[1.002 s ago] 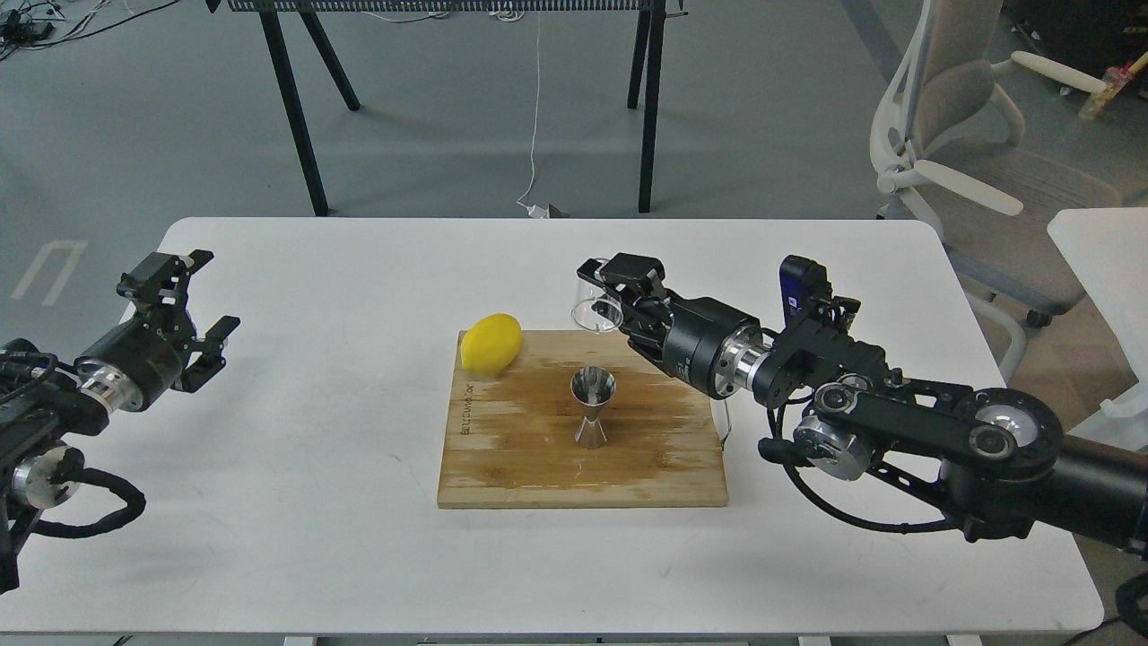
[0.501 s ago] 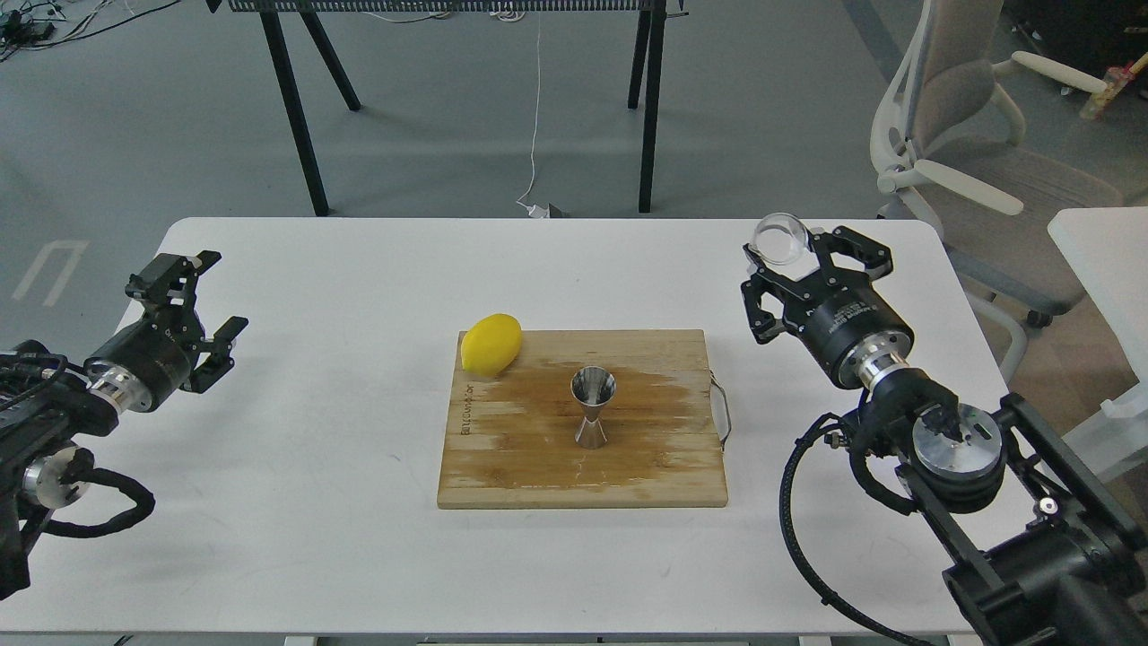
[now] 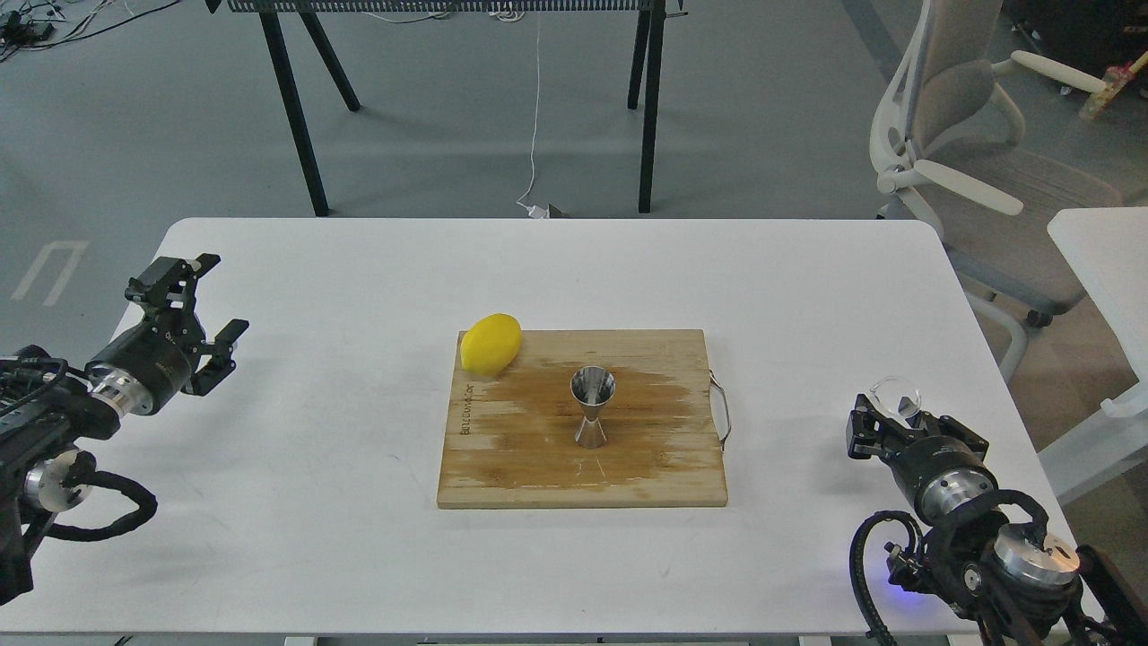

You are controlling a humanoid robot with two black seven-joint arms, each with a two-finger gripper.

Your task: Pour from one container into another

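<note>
Far left, over the table's (image 3: 359, 556) left edge: left gripper (image 3: 199, 310), fingers spread wide, nothing between them, well apart from everything else. Near centre: wooden board (image 3: 538, 475) lying flat on the white top, darker wet-looking stain across its middle, thin wire handle at its right edge. On the board's far left corner: lemon (image 3: 491, 344), yellow, lying on its side and overhanging the corner a little. Just right of board centre: jigger (image 3: 593, 406), shiny steel, upright on its lower cone, mouth facing up, apart from the lemon and from both grippers. Contents not discernible. Far right, near the table's right edge: right gripper (image 3: 892, 420), low over the table, closed around the glass (image 3: 895, 395). Clear tumbler seen at the gripper's tip, rim showing as a pale ring; whether upright or tilted cannot be told, nor whether anything is inside. Glass and jigger well apart, the board's right edge between them. Beyond the table: grey floor, black table legs, white office chair (image 3: 960, 135) at upper right.
</note>
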